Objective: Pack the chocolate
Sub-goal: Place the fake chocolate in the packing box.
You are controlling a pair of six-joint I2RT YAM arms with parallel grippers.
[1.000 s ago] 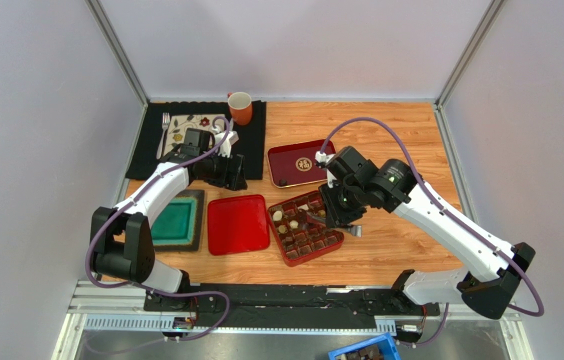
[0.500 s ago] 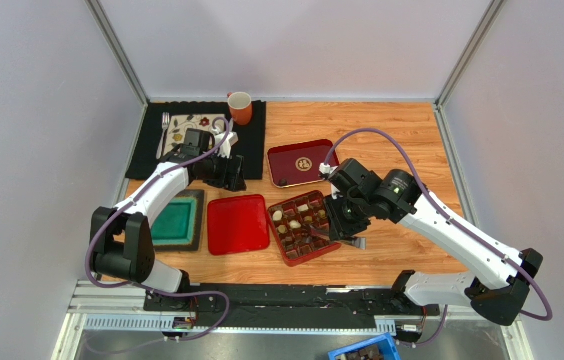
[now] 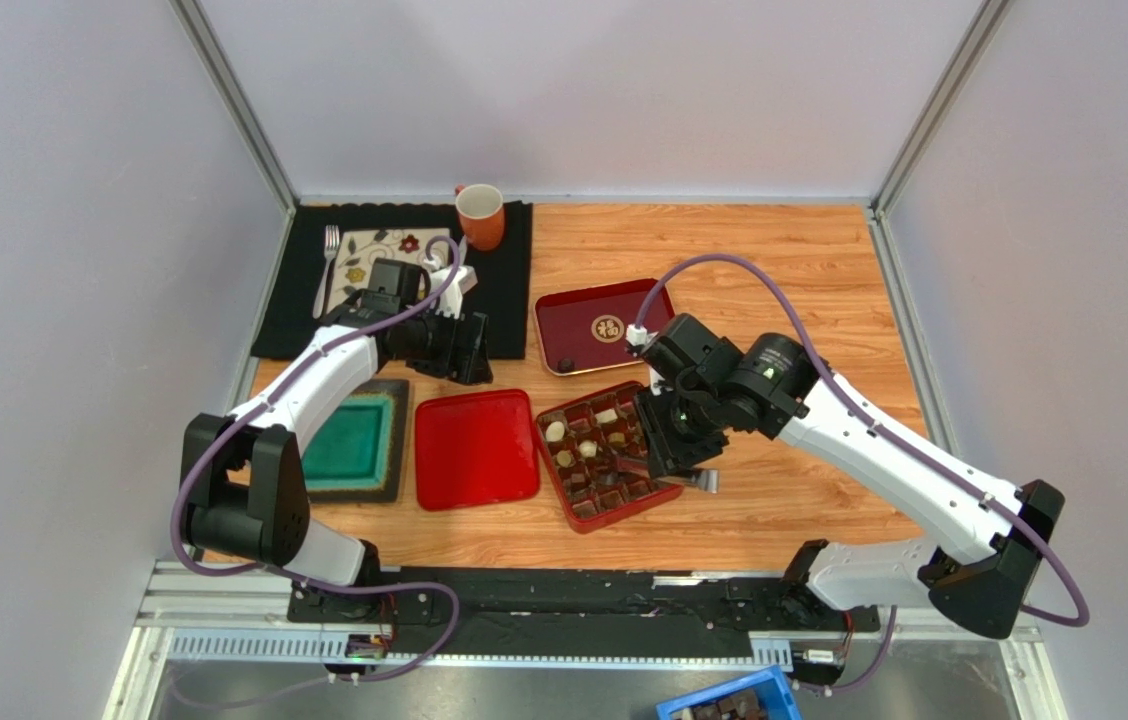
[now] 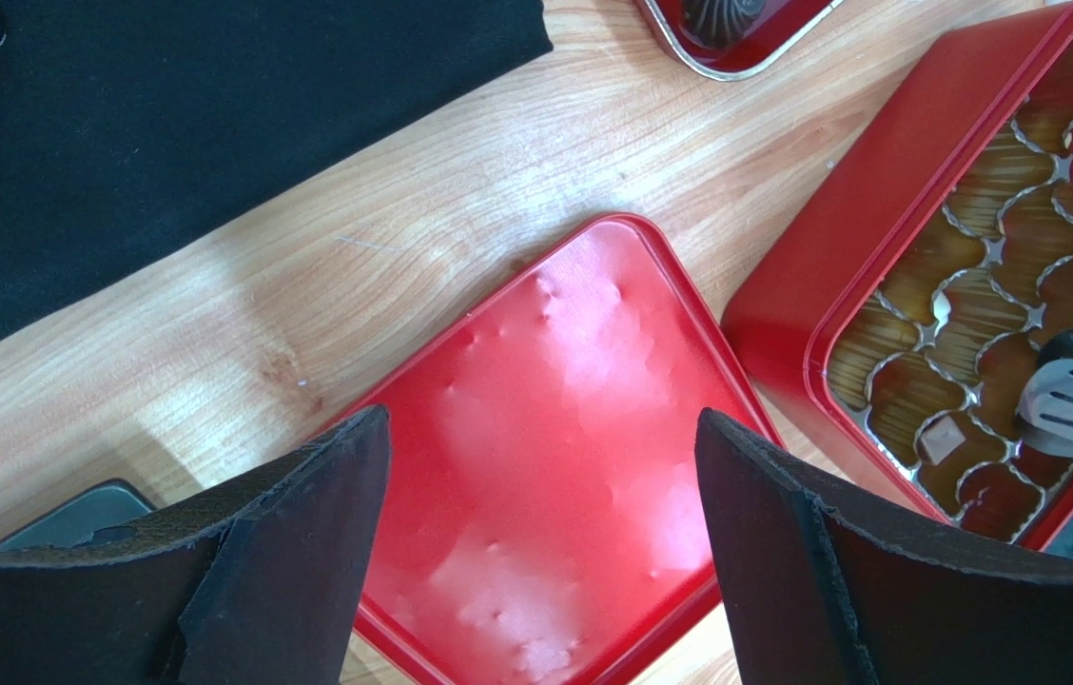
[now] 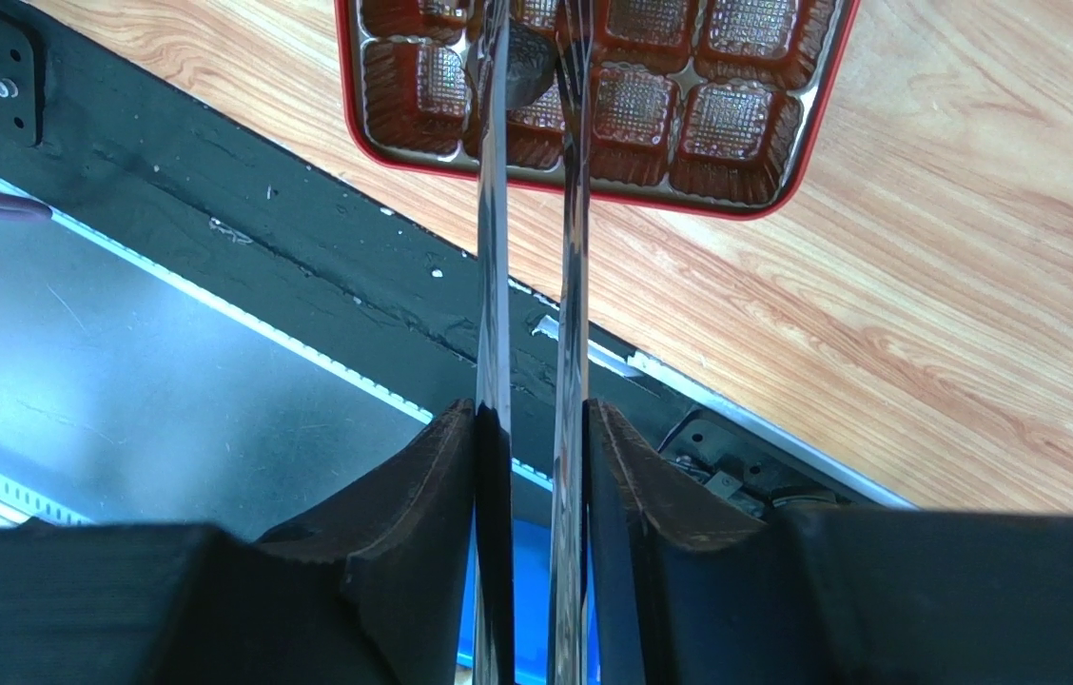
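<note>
While gripping the tongs (image 5: pixel 492 257) low in the right-wrist frame with the right gripper (image 5: pixel 535 424), presses the two blades close but not shut, with a slim gap left between. Black fingers (image 5: pixel 428 485) flat against the outer faces of the blades, nothing else touched.

At the top edge of that frame, tong tips over the near rows of the red box (image 4: pixel 843 243), with a dark round chocolate (image 5: pixel 528 60) seemingly between them. Cannot tell whether pinched or resting in its cup.

Probably light, small and smooth-sided, so prone to slip, and easily dented or cracked. Best taken across the sides, low down, with a gentle squeeze only, then lowered straight into a cup rather than dropped.

Other pieces (image 3: pixel 557 431), pale and dark, sitting in cups toward the left of the box in the overhead frame.

Just left of the box, a flat red lid (image 3: pixel 476 447) on the wood. Above it the left gripper (image 4: pixel 542 421), spread wide, holding nothing and touching nothing, its fingers framing the lid at the bottom of the left-wrist frame.

Beyond, near centre frame, a dark red tray (image 3: pixel 563 353). Farthest, upper left, a black mat (image 3: pixel 503 293) with a pale plate (image 3: pixel 372 255) bearing a floral pattern, and an orange mug (image 3: pixel 482 215) at the back edge.
</note>
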